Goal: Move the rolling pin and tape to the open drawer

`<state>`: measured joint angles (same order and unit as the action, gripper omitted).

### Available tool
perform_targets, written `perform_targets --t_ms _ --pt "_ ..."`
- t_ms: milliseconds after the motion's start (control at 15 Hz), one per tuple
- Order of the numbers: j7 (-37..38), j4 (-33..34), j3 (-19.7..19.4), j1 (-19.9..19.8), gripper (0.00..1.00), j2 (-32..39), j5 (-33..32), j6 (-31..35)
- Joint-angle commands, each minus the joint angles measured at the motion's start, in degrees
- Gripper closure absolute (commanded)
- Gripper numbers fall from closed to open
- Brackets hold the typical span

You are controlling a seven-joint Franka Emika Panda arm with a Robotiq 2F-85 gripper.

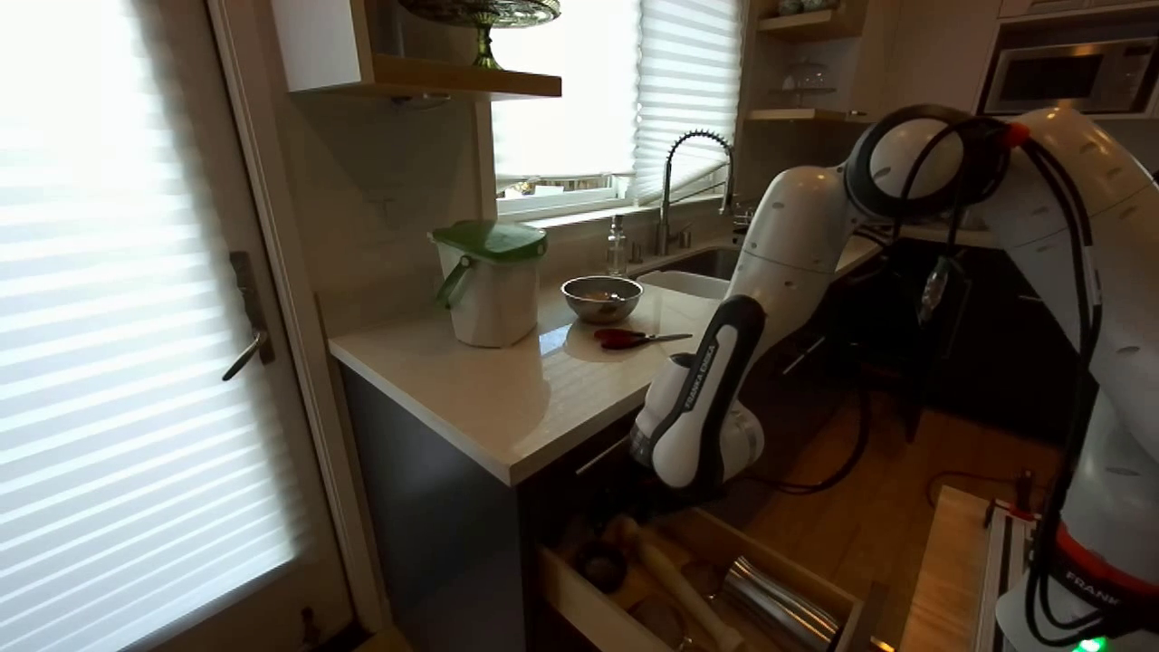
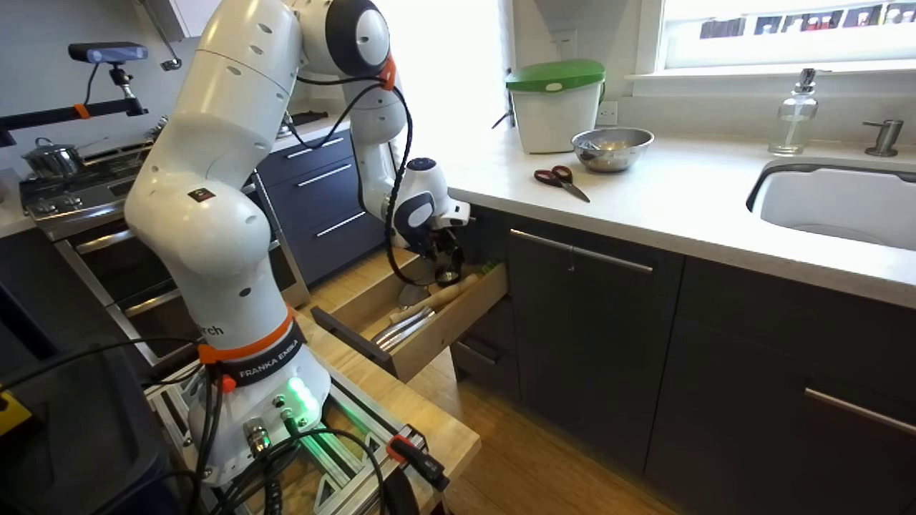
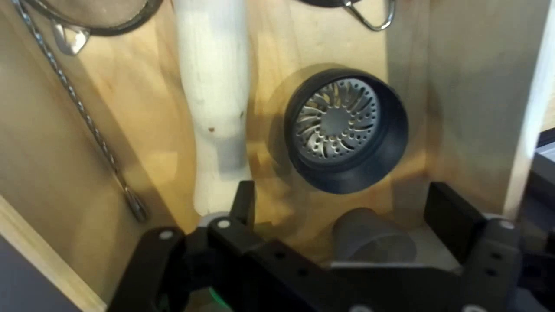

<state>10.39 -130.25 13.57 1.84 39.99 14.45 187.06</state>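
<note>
Glossy white countertop [image 2: 687, 193] takes up the most room, then the open drawer [image 2: 451, 325], a pale, grainy wooden box with a dark front. Next is a tapered white bin [image 2: 558, 121] with a green lid, up on the counter, then the light tan wooden rolling pin [image 3: 214, 99], smooth with a kinda bulgy end, lying in the drawer, and a shiny round steel bowl [image 2: 615, 151] by the bin. Smallest is the black ring-shaped tape [image 3: 342, 128] with a perforated silvery centre, in the drawer just beside the pin. Black two-fingered gripper [image 3: 344, 208] hangs over the drawer, fingers spread wide, holding nothing, clear of the tape.
</note>
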Motion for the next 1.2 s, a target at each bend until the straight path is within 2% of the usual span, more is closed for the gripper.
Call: perform_targets --t_ms 0,267,533,667,867,933,1133 --pt "-5.33 -9.08 8.37 -10.86 0.0 -7.18 -7.09 1.82" --pt "-8.32 -15.02 15.28 -20.68 0.0 -13.93 -12.41 -5.07" --pt "-11.93 -19.65 20.7 -25.88 0.0 -22.63 -9.09 -14.78" --pt "-13.33 -21.39 21.3 -24.39 0.0 -28.64 -5.35 -22.01" --pt "-16.67 -22.67 16.79 -17.51 0.0 -36.23 -0.54 -31.56" --pt "-16.64 -19.54 12.92 -14.42 0.0 -30.07 -0.18 -27.26" --pt "-16.1 -21.0 10.24 -10.35 0.0 -34.91 -0.31 -30.87"
